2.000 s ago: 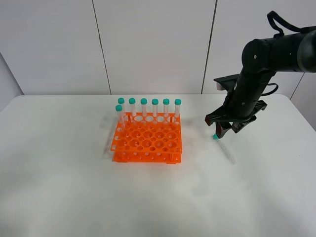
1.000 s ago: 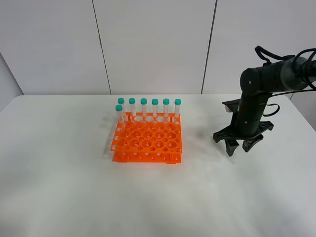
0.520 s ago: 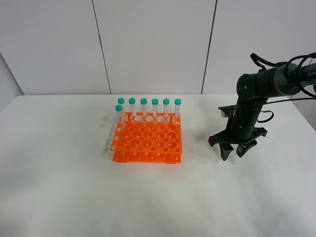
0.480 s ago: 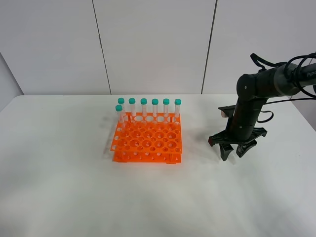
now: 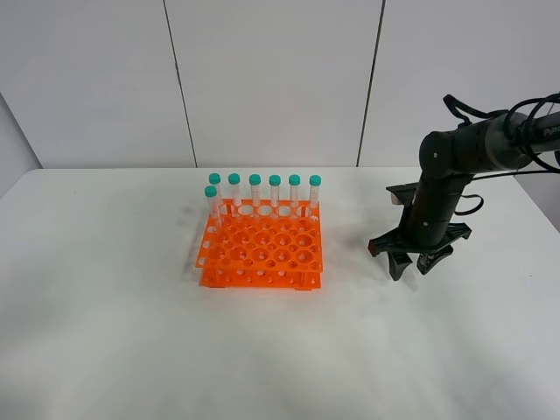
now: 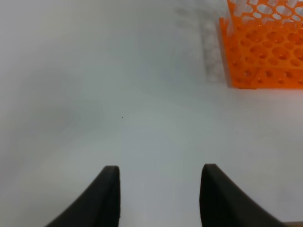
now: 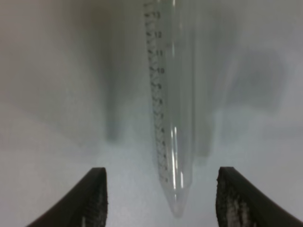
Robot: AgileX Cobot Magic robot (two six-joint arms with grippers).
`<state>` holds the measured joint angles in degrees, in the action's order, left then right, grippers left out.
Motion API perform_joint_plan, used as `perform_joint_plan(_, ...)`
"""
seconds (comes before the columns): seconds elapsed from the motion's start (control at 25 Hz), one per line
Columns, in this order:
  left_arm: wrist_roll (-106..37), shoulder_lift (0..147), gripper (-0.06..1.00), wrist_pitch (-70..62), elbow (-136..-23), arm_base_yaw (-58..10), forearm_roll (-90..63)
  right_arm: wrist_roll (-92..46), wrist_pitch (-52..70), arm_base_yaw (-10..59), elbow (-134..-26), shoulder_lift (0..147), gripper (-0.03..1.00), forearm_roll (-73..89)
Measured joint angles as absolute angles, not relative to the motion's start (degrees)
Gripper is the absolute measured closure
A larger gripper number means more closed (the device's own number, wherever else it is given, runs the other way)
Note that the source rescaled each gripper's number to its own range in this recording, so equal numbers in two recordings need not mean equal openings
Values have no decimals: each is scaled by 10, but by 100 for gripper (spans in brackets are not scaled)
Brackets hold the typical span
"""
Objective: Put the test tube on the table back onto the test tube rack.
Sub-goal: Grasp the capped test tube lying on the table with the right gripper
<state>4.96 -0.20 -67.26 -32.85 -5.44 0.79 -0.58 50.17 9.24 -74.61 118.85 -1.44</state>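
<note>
Tube (image 7: 173, 118) is lying flat on the table (image 5: 131, 306), well right of the rack (image 5: 262, 249), between the wide-spread fingers of the right claw (image 5: 410, 267), which is sitting low over it and gripping nothing. Judging by this, the pick-up step is running: the claw is needing to pinch the tube, then lift and upend it over a free hole. The rack is holding 7 capped tubes (image 5: 275, 192), 6 in the far row and 1 in front at the left end. The left claw (image 6: 160, 189) is hanging part-spread, holding nothing

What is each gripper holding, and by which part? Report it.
Nothing is held. The right gripper stands open astride the test tube; the left gripper is open, empty.
</note>
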Motion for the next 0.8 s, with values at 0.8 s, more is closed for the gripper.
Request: perform_joint_plan(0.8,50,-2,34,-673,-328,-54,8,-6,480,92,-746,1212,17,-15)
